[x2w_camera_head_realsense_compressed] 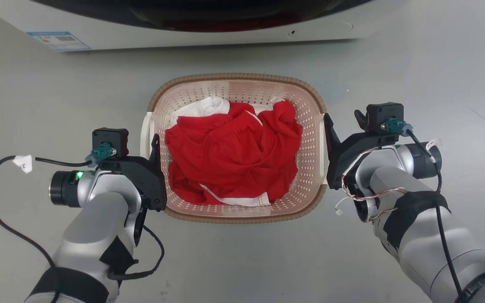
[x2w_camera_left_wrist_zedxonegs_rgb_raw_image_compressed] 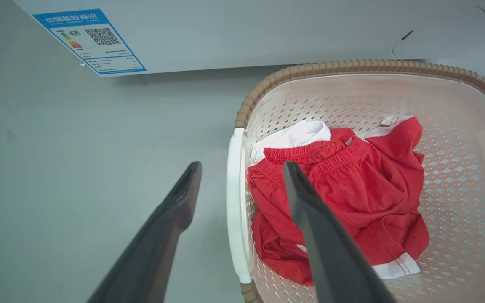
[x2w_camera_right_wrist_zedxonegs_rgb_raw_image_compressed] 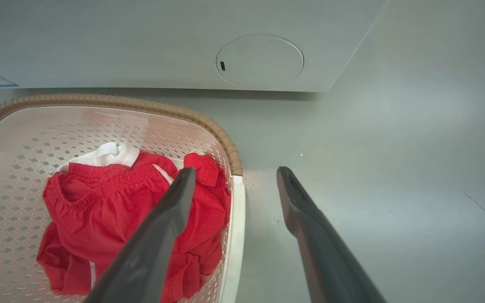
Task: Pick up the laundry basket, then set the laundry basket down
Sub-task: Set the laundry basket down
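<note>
Gaping empty, left pincer (x2w_camera_left_wrist_zedxonegs_rgb_raw_image_compressed: 241,167), right pincer (x2w_camera_right_wrist_zedxonegs_rgb_raw_image_compressed: 236,171), laundry basket (x2w_camera_head_realsense_compressed: 310,126) on grey floor (x2w_camera_head_realsense_compressed: 242,261), washer (x2w_camera_head_realsense_compressed: 183,38) behind

I see a floor (x2w_camera_head_realsense_compressed: 242,261) of plain pale grey, smooth, with a faint sheen and a few small dark marks. A white washer (x2w_camera_head_realsense_compressed: 141,35) stands on it at the far side of the head view, and its lower front panel runs along the top edge. Above the panel is the dark curve of the door (x2w_camera_head_realsense_compressed: 200,12). A blue-bordered label (x2w_camera_head_realsense_compressed: 59,41) with a QR code sits at the panel's left end. A round cap (x2w_camera_right_wrist_zedxonegs_rgb_raw_image_compressed: 259,62) is set toward the right end. A thin shadow lies along the washer's base. The light is even and diffuse.
</note>
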